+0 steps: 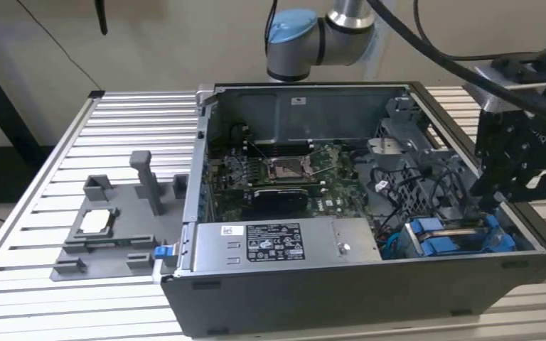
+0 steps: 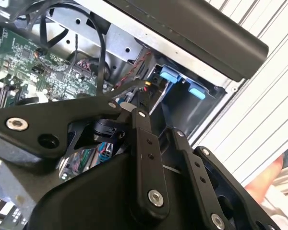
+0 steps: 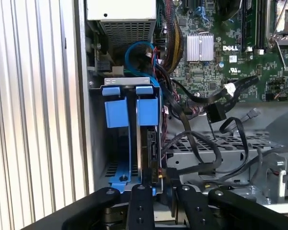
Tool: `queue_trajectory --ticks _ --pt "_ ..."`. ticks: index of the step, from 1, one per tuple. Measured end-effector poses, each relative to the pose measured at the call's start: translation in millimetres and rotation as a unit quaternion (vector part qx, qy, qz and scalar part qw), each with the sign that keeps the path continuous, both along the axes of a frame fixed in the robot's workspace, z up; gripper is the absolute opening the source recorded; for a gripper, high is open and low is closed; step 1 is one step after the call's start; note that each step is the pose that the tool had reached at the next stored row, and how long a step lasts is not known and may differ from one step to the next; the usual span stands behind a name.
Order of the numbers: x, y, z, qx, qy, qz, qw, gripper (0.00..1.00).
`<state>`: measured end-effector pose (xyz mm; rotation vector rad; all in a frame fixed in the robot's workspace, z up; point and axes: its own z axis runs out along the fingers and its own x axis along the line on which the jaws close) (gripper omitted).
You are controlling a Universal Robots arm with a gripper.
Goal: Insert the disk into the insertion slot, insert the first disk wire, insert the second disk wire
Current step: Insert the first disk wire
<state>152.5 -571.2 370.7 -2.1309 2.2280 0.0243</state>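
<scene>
The disk (image 3: 149, 148) stands edge-on in its blue carrier (image 3: 148, 110), seated inside the insertion slot (image 3: 120, 82), the small grey cage at the case's front corner on the exterior view's right (image 1: 458, 238). My gripper (image 1: 494, 206) reaches down into the case right at that cage. In the first wrist view its black fingers (image 3: 141, 206) flank the disk's exposed edge, gripper (image 3: 161, 189) part open at a small black wire connector (image 3: 169, 176). The second wrist view shows the same connector (image 2: 146, 91) with thin wires at the tip of the gripper (image 2: 134, 108).
The open grey computer case (image 1: 349, 298) lies on a slatted metal table (image 1: 65, 298). Inside are the labelled power supply box (image 1: 273, 245), the motherboard (image 1: 283, 174) and loose black cables (image 3: 216, 112) beside the cage. A grey fixture (image 1: 111, 227) stands on the exterior view's left. A person's arm (image 2: 273, 182) shows at the table edge.
</scene>
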Motion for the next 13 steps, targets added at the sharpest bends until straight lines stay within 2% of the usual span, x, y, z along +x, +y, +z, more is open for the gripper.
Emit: queue_trajectory --ticks 5,7,13 --pt "-0.1 0.0 17.5 0.0001 -0.0002 0.000 1.00000 0.27" --pt "-0.2 0.0 22.4 0.0000 -0.0004 0.000 1.00000 0.27" --pt "-0.3 0.0 23.5 0.0000 -0.0004 0.000 1.00000 0.27"
